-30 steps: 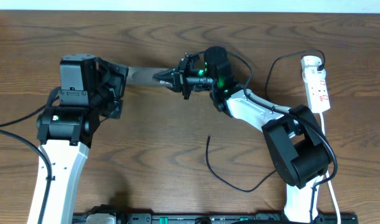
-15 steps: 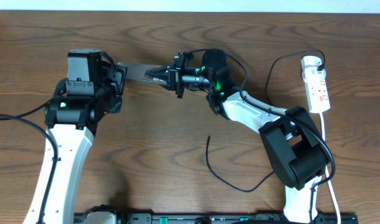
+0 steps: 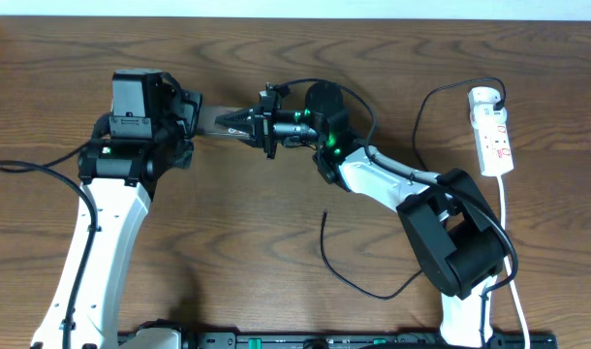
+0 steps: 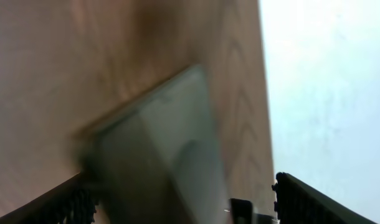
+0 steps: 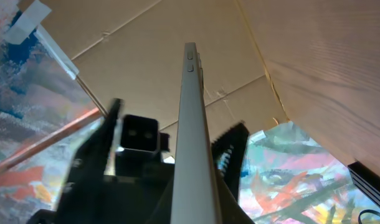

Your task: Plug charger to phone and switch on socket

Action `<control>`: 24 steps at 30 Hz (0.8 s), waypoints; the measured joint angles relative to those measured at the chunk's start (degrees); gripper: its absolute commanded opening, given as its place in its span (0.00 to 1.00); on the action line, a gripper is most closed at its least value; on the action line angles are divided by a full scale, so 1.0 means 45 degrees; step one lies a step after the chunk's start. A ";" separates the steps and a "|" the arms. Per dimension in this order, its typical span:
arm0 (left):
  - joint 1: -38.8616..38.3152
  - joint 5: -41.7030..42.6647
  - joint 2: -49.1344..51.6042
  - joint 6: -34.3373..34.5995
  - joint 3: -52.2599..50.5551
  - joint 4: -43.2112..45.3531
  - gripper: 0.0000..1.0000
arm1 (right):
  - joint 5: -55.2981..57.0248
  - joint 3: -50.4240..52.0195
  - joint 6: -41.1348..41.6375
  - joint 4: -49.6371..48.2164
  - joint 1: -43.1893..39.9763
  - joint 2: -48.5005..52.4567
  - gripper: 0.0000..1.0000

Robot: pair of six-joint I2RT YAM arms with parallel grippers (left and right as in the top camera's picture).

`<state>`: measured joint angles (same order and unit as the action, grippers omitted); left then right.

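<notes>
**Phone held off the table between both arms, cable lying loose**

From where I stood, the phone (image 3: 218, 117) hung tilted at the far left-centre. The right gripper (image 3: 245, 121) was clamped on its right end. The left gripper (image 3: 191, 121) had its fingers spread about the left end, with a gap showing on one side.

The phone looked a stiff, slick slab, light but easily cracked. I judged it best pinched across its long edges, leaving the port end free.

The charger (image 3: 323, 237) lay limp on the table (image 3: 228, 252), near centre, well apart from the phone. I would take it just behind the tip.

The socket (image 3: 492, 131) sat far right. Its red marks were too small to read, and no lettering showed on the phone.
</notes>
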<state>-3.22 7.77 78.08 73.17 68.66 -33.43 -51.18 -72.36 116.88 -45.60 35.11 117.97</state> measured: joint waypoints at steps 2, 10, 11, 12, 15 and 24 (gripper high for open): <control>0.0000 0.0296 0.0000 -0.0272 -0.0005 0.0665 0.88 | -0.0005 0.0000 0.0024 -0.0219 0.0005 0.0005 0.01; 0.0000 0.1117 0.0000 -0.1316 -0.0316 0.2006 0.88 | 0.0364 0.0000 0.0034 -0.0597 -0.0029 0.0010 0.01; 0.0000 0.1209 0.0000 -0.1409 -0.0379 0.2079 0.88 | 0.0369 0.0000 0.0034 -0.0593 -0.0034 0.0010 0.01; 0.0000 0.1282 0.0000 -0.1491 -0.0447 0.2113 0.88 | 0.0345 0.0000 0.0039 -0.0593 -0.0034 0.0010 0.01; 0.0000 0.1545 0.0000 -0.1651 -0.0855 0.2633 0.88 | 0.0291 0.0000 0.0039 -0.0617 -0.0034 0.0010 0.01; 0.0282 0.2759 0.0010 -0.1268 -0.2429 0.4532 0.76 | 0.0117 0.0000 0.0034 -0.0690 -0.0267 0.0010 0.01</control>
<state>-1.96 20.18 78.13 67.46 57.74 -13.04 -50.65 -72.36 117.03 -48.71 33.91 118.02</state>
